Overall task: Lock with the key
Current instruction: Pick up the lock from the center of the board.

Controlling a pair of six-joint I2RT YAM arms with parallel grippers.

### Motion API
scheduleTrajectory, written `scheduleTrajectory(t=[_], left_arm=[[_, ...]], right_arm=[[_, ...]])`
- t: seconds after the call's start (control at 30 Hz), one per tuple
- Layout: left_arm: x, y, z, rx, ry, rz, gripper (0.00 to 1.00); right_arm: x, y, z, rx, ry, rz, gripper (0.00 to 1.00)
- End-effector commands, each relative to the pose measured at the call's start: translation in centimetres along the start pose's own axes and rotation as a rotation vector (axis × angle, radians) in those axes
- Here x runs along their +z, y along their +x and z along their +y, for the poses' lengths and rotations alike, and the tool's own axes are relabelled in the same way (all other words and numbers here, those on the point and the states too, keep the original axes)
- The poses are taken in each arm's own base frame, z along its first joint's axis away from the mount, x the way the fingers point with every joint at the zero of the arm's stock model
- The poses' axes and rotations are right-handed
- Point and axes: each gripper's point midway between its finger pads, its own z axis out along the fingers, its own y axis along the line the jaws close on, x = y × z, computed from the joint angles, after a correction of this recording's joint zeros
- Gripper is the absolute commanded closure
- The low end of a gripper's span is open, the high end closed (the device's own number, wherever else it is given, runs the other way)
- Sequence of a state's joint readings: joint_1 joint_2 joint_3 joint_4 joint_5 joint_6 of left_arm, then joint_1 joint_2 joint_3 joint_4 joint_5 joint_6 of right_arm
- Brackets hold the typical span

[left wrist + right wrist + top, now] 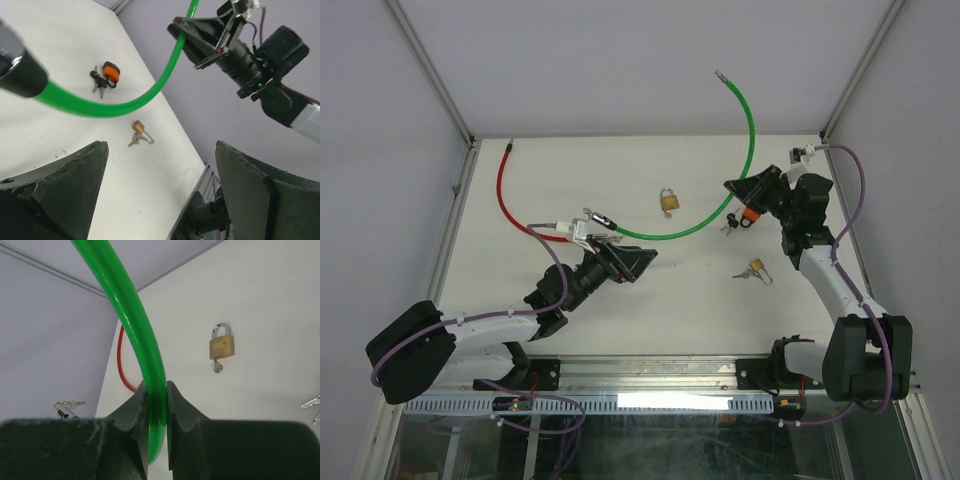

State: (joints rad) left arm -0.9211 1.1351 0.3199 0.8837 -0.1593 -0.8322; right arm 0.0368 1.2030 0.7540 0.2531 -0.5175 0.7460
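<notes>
A white worktop (650, 320) fills the floor of a booth with pale grey walls and aluminium corner posts. A metal rail runs along its near edge, where the two arm bases are bolted.

Left of centre, the left pincer (640, 265) hangs with its black fingers (65, 185) spread wide apart and nothing between them. To the right, on the near right part of the worktop, lies a small brass padlock with keys on it (755, 268). Just beyond it sits an orange-bodied padlock with dark keys (748, 216).

The task's thing, a glossy green plastic-coated cable lock (745, 150), starts at a black cylindrical end piece (603, 219) just past the left pincer. Whether that end rests on the worktop I cannot tell. Its long axis first runs left to right across the middle. It then bends up through the right pincer (740, 190), whose fingers are clamped on the cable from both sides. From there it arcs away to the far side, and its metal-tipped free end (721, 75) points far-left, seen against the back wall.

A bunch of silver keys (572, 230) lies just left of the black end piece. Farther off, inside the cable's curve, a closed brass padlock with a steel shackle (669, 200) lies flat. A thin red cable (503, 195) curves along the far left.
</notes>
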Motion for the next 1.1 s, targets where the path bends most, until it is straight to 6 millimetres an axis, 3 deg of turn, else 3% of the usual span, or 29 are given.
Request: scheduleTrajectory(t=[0.0, 0.17, 0.3, 0.57, 0.83, 1.0, 1.07], left_arm=[[-0.2, -1.8, 1.3, 0.023, 0.008, -0.096, 0.07], [0.0, -4.4, 2.2, -0.079, 0.067, -0.150, 0.05], [-0.1, -5.8, 1.3, -0.110, 0.155, -0.210, 0.08], [0.5, -6.3, 1.1, -0.086, 0.182, -0.240, 0.38], [1.0, -7.0, 0.3, -0.039, 0.195, -0.254, 0.49], [1.4, -7.2, -0.2, -0.035, 0.223, -0.258, 0.63], [1.6, -7.0, 0.2, -0.005, 0.217, -0.257, 0.74]], right_arm=[[-1.0, -2.6, 3.8, -0.012, -0.130, -0.085, 1.00], [-1.0, -2.4, 4.0, 0.005, -0.144, -0.078, 1.00], [-0.9, -2.2, 3.9, 0.016, -0.150, -0.068, 1.00], [-0.6, -1.7, 3.6, 0.033, -0.153, -0.050, 1.00], [-0.4, -1.4, 3.3, 0.074, -0.157, -0.044, 1.00], [-0.4, -1.3, 3.4, 0.082, -0.170, -0.047, 1.00], [-0.4, -1.2, 3.5, 0.080, -0.173, -0.043, 1.00]])
